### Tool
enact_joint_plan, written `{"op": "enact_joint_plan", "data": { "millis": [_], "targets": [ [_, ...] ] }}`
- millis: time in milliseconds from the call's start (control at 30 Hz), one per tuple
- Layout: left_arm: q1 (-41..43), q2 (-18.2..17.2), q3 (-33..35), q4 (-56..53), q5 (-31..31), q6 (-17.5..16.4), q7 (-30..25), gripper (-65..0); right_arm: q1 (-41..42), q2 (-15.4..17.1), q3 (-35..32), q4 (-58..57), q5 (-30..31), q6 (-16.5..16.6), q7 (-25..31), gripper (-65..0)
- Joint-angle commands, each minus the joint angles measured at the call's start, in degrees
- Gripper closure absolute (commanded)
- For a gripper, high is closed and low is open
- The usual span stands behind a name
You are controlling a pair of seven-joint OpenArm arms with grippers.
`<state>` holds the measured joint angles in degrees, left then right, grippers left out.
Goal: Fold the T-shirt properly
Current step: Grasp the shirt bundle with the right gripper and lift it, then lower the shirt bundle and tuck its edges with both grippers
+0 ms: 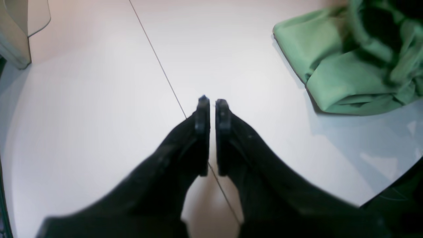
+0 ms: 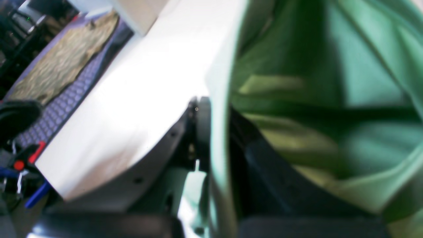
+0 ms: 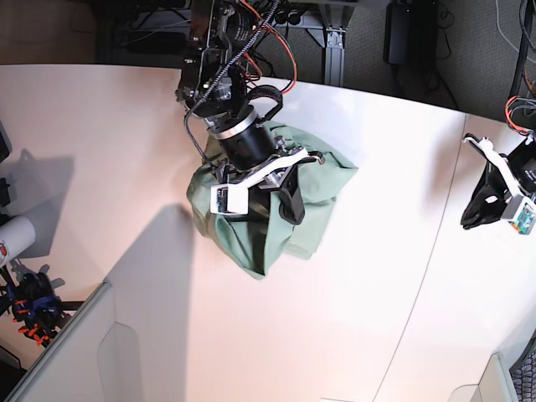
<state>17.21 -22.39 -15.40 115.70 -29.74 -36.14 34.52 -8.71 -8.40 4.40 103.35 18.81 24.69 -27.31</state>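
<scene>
The pale mint-green T-shirt (image 3: 251, 243) lies bunched in a heap near the middle of the white table (image 3: 377, 335). My right gripper (image 3: 260, 203) holds part of the heap up off the table. In the right wrist view this gripper (image 2: 216, 112) is shut on a fold of the T-shirt (image 2: 330, 82), and both fingers show. My left gripper (image 3: 477, 213) hangs far to the right, apart from the shirt. In the left wrist view it (image 1: 212, 104) is shut and empty over bare table, with the T-shirt (image 1: 347, 76) at the upper right.
A thin seam (image 3: 427, 276) (image 1: 158, 62) runs across the table's right part, under the left gripper. A beige partition (image 3: 75, 352) stands at the front left corner. A white roll (image 3: 12, 239) and orange clamps (image 3: 33, 314) sit at the left edge.
</scene>
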Motion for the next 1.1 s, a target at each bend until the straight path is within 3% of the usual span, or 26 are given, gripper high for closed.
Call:
{"op": "enact_joint_plan", "data": {
  "millis": [0,67,100,233,267,333,600,700,833,867,900,967,1000,1067],
  "targets": [
    [-0.5,-0.6,-0.3,0.8,-0.9,-1.2,-1.0,-6.6,0.8,-0.2,-1.0,-0.2,1.1,0.6,2.1,0.0],
    [-0.5,-0.6,-0.3,0.8,-0.9,-2.0,-1.0,-6.6,0.7,-0.2,-2.5,-2.0,1.0,0.7,2.9,0.0],
    [-0.5,-0.6,-0.3,0.8,-1.0,-2.1,-1.0,-6.6,0.7,-0.2,-3.3,-2.8,0.9,0.6,3.3,-3.0],
    [-0.5,-0.6,-0.3,0.8,-1.8,-2.1,-0.8,-6.6,0.7,-0.2,-7.0,-4.3,0.6,0.7,3.6,-34.1],
    [-0.5,-0.6,-0.3,0.8,-1.8,-2.1,-0.8,-6.6,0.7,-0.2,-8.0,-4.3,0.6,0.7,3.6,-38.2],
    [-0.5,-0.6,-0.3,0.8,-1.9,-2.1,-0.8,-6.6,0.7,-0.2,-10.1,-4.1,0.7,0.7,4.4,-40.3],
    [-0.5,-0.7,-0.3,0.8,-3.1,-2.3,-0.2,-6.6,0.7,-0.2,-17.6,-0.6,0.5,0.7,5.5,-40.3],
    [-0.5,-0.9,-0.3,0.8,-3.7,-3.9,-0.2,-6.5,0.7,-0.2,-16.9,4.3,-1.4,0.6,5.5,-40.2],
    [-0.5,-2.2,-0.3,0.8,-8.9,-3.9,-0.2,-6.5,0.8,-0.2,-13.2,10.7,-6.9,0.6,5.7,-39.5],
    [-0.5,-2.4,-0.3,0.8,-11.0,-3.9,0.2,-6.5,0.8,-0.2,-11.8,11.4,-8.8,0.6,6.4,-35.3],
    [-0.5,-2.5,-0.3,0.8,-13.0,-3.9,1.0,-6.5,0.9,-0.2,-10.1,11.8,-10.8,0.6,7.1,-27.0],
    [-0.5,-2.4,0.7,1.4,-16.5,-3.9,1.8,-6.4,1.7,-0.1,-6.3,11.6,-13.5,0.6,7.4,-3.8],
    [-0.5,-2.4,2.1,1.7,-16.8,-3.9,1.6,-5.8,2.4,0.2,-4.3,11.3,-13.9,0.6,7.4,0.0],
    [-1.0,-2.3,7.0,2.1,-15.9,-3.9,1.2,-5.0,3.8,1.7,-0.3,10.8,-13.8,0.5,7.4,0.0]
  ]
}}
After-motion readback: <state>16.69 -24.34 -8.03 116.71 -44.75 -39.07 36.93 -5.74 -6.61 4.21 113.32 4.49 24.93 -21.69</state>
